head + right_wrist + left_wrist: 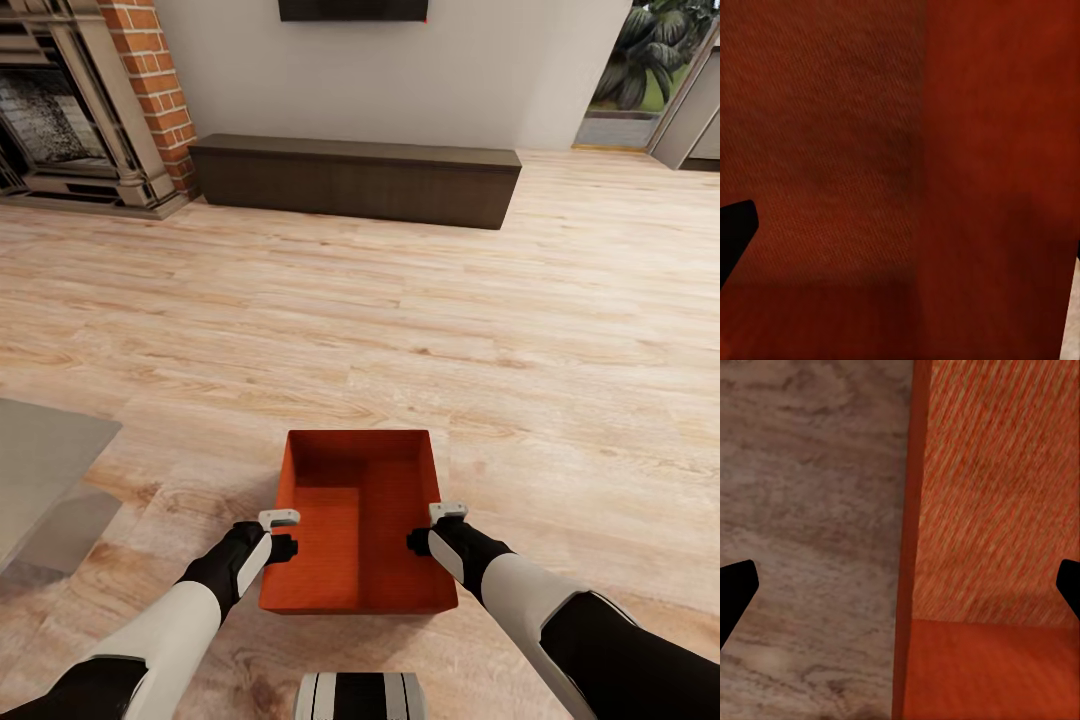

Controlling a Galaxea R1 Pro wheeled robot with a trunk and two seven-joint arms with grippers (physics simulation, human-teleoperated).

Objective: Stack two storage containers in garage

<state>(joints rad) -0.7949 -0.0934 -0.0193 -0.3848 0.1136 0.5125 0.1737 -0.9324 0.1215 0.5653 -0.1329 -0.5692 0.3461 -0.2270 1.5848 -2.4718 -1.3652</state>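
Well short of the long dark cabinet on living-room planks, one storage container sits between left gripper and right gripper — each spread astride a side wall, unclamped — so carrying and stacking remain.

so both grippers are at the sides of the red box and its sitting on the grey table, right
Not quite. The left gripper and right gripper do flank the storage container, but the head view shows it over the wood-plank floor, with the grey table off to the side.
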